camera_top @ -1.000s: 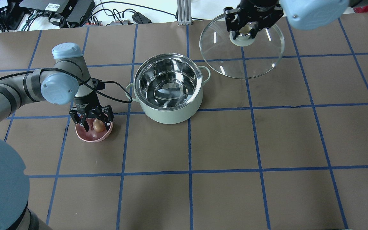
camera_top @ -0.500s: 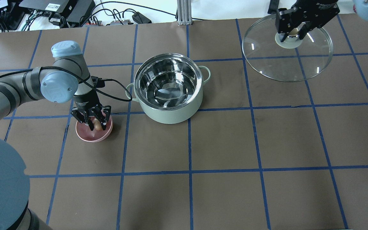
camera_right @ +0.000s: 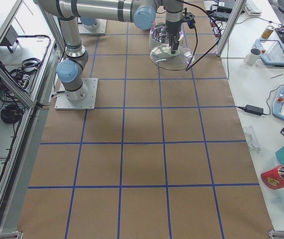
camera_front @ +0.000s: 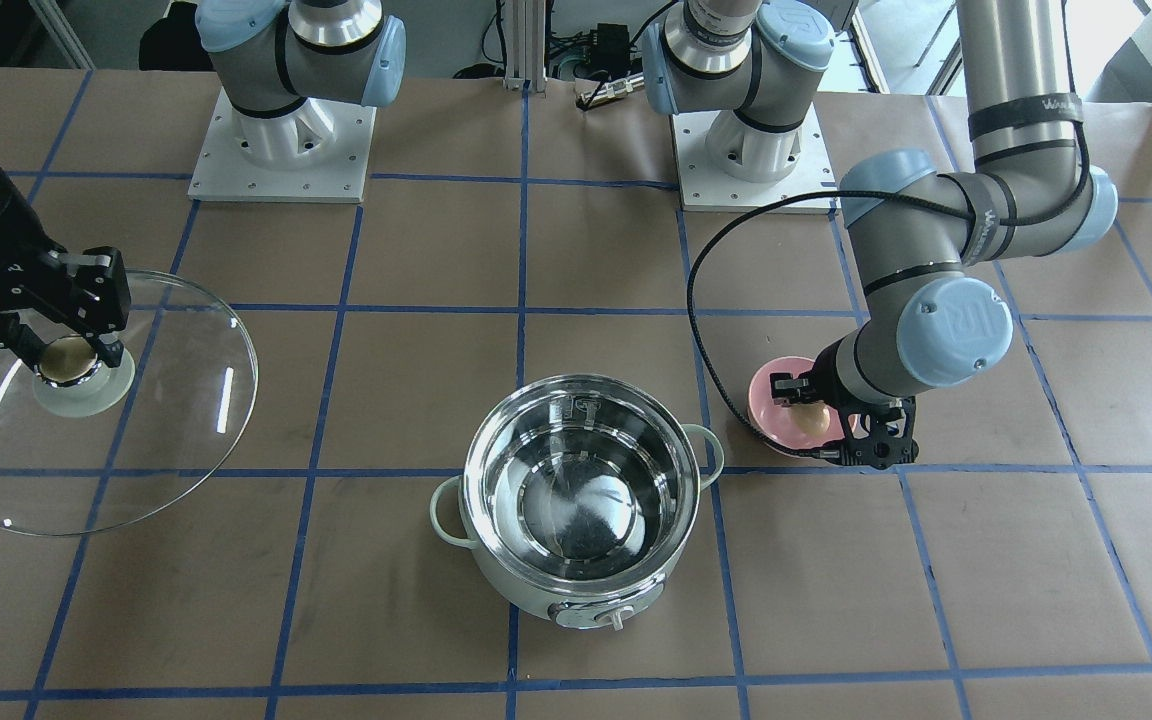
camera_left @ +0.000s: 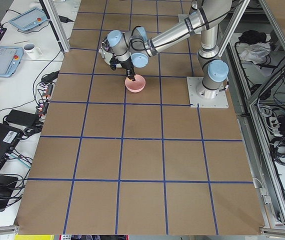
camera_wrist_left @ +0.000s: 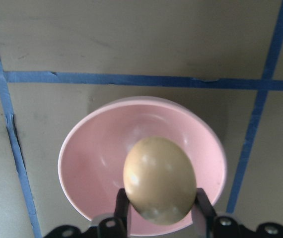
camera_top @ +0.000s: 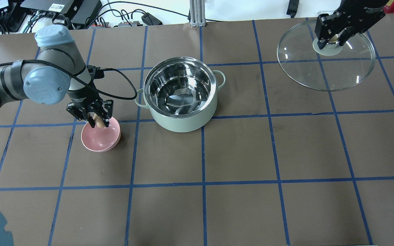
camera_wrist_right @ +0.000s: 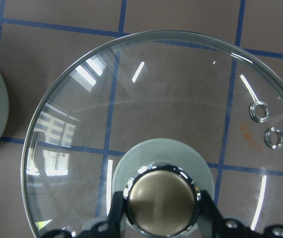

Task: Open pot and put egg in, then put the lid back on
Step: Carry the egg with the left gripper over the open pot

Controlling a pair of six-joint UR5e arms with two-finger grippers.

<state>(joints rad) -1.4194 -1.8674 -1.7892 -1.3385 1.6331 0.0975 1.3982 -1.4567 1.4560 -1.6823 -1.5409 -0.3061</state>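
Observation:
The mint-green pot (camera_top: 183, 118) stands open at the table's middle, its steel inside empty; it also shows in the front-facing view (camera_front: 576, 590). My left gripper (camera_top: 96, 121) is shut on the brown egg (camera_wrist_left: 159, 179) and holds it lifted above the pink bowl (camera_top: 101, 140), left of the pot. The egg also shows in the front-facing view (camera_front: 813, 421). My right gripper (camera_top: 332, 37) is shut on the knob (camera_wrist_right: 161, 201) of the glass lid (camera_top: 333, 73), held above the table at the far right, away from the pot. The lid also shows in the front-facing view (camera_front: 156, 440).
The pink bowl (camera_wrist_left: 97, 163) sits empty under the egg. Cables and electronics (camera_top: 56, 10) lie beyond the table's far edge. The arm bases (camera_front: 281, 145) stand on the robot's side of the table. Blue tape lines grid the brown table top (camera_top: 238, 153).
My left gripper has risen out of the pink bowl with the egg in it. My right gripper has carried the lid further to the right.

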